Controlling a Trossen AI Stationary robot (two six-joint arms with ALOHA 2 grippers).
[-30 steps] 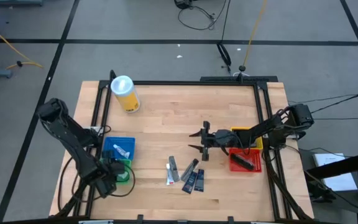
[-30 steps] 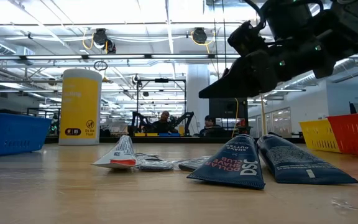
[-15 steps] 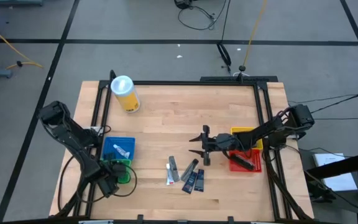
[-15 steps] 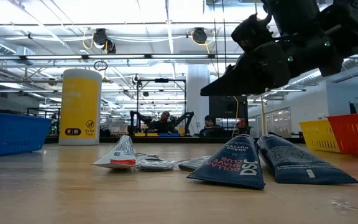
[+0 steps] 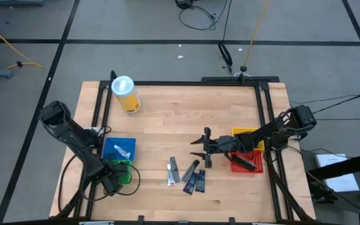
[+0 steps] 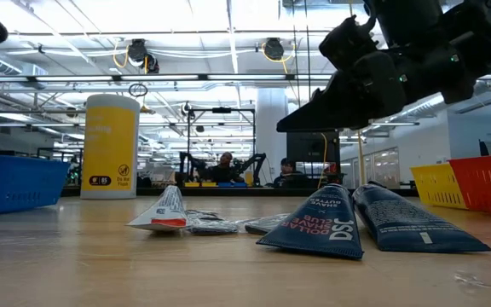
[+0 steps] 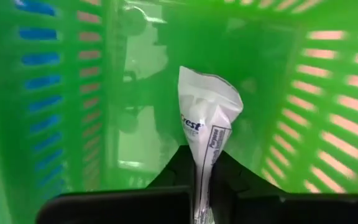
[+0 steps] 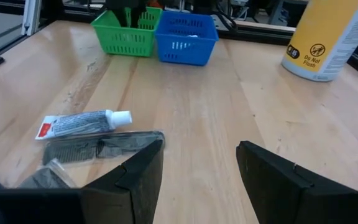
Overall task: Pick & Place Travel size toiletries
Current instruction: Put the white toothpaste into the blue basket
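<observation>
Left gripper (image 7: 201,180) in green bin (image 7: 73,93), jaws clenched on white sachet (image 7: 207,118): lift straight; right gripper (image 5: 200,149), jaws released, hovers frame-center above tubes (image 5: 186,172).

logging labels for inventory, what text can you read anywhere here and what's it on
"DOLLAR SHAVE CLUB", upside down, on the dark blue flat packet.
"Do Not Flush" beside a crossed-circle sign, on the yellow cylinder.
"rest", the start cut off, on the white sachet pinched in the left gripper.
Other print: too small to read.

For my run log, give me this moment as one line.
left claw: shut on white tube in green bin | right claw: open, above table pile | blue packets: untouched
</observation>
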